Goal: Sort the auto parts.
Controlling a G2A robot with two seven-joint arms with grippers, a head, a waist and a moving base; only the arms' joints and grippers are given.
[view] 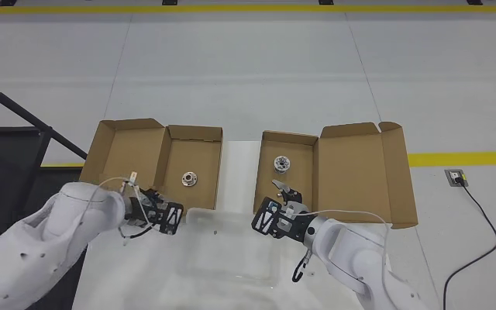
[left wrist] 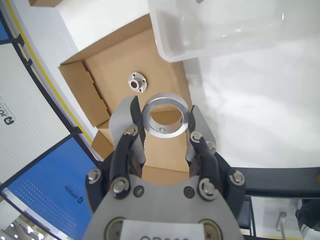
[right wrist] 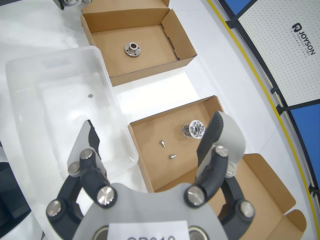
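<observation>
The fingers [left wrist: 136, 118] of the left gripper [left wrist: 163, 106] are clamping a metal ring [left wrist: 163, 130] by its outer rim, one pad on each side, and the ring is hanging clear of any surface. That gripper is hovering at the near edge of the left cardboard box [view: 203, 159], just beside the left corner of the clear plastic bin [right wrist: 107, 76]. The fingers [right wrist: 210, 136] of the right gripper [right wrist: 153, 123] are standing wide apart and gripping nothing. This gripper is hanging over the spot where the bin's right corner is meeting the near corner of the right cardboard box [view: 302, 155]. The left cardboard box is holding one flanged hub [view: 189, 179], which is sitting flange-down near the middle of the floor. The right cardboard box is holding a spool-shaped part [right wrist: 196, 129] toward its far end. Two small screws [right wrist: 163, 143] are lying loose on the floor nearer the gripper, apart from the spool-shaped part and from each other. The clear plastic bin is sitting between the two arms on the near side of the white table [view: 240, 170]. A small dark speck [right wrist: 90, 96] is showing at its floor; whether it is lying inside or beneath cannot be told. The lids [view: 349, 174] of both boxes are lying open, folded outward and flat.
</observation>
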